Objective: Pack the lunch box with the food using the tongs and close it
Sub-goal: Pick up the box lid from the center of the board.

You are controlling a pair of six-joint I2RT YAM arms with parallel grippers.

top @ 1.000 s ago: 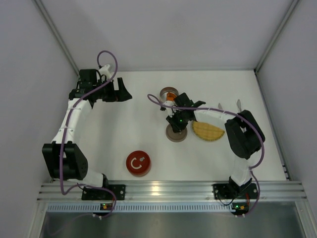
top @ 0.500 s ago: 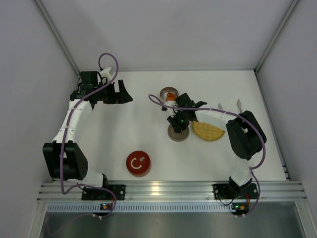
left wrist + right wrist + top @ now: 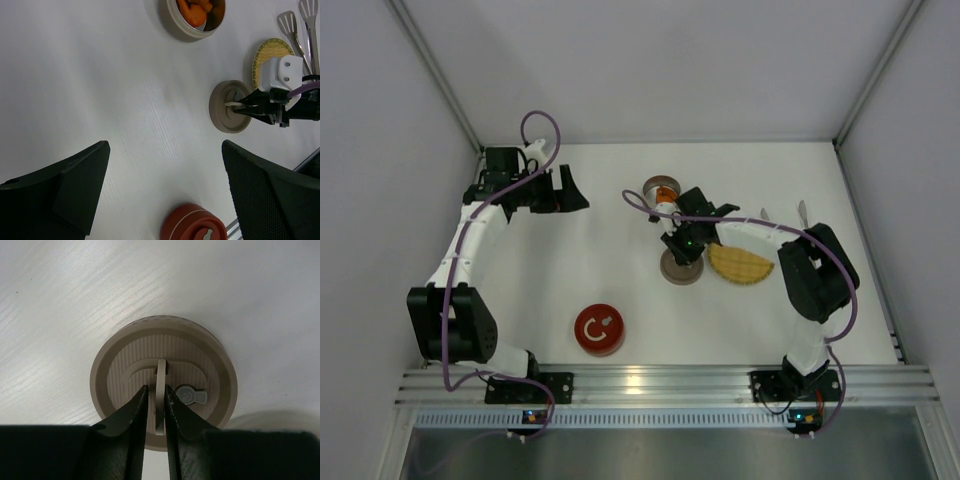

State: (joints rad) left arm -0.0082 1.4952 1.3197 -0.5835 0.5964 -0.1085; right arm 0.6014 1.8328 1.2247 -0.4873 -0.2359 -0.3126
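The lunch box (image 3: 662,189) is an open round tin at the back centre, and the orange food (image 3: 196,11) lies inside it. In front of it lies its beige lid (image 3: 162,385), flat on the table with its thin handle tab standing up. My right gripper (image 3: 156,387) is shut on that tab, one finger on each side; the top view has the gripper (image 3: 678,252) over the lid (image 3: 680,268). The silver tongs (image 3: 300,30) lie on the table beyond the yellow plate. My left gripper (image 3: 165,150) hangs open and empty at the far left (image 3: 570,190).
A yellow woven plate (image 3: 740,263) sits right of the beige lid, partly under my right arm. A red round tin (image 3: 599,329) stands near the front edge, left of centre. White walls close in the table on three sides.
My right gripper's fingers have closed in on the lid's handle tab. The left arm has shifted only slightly.
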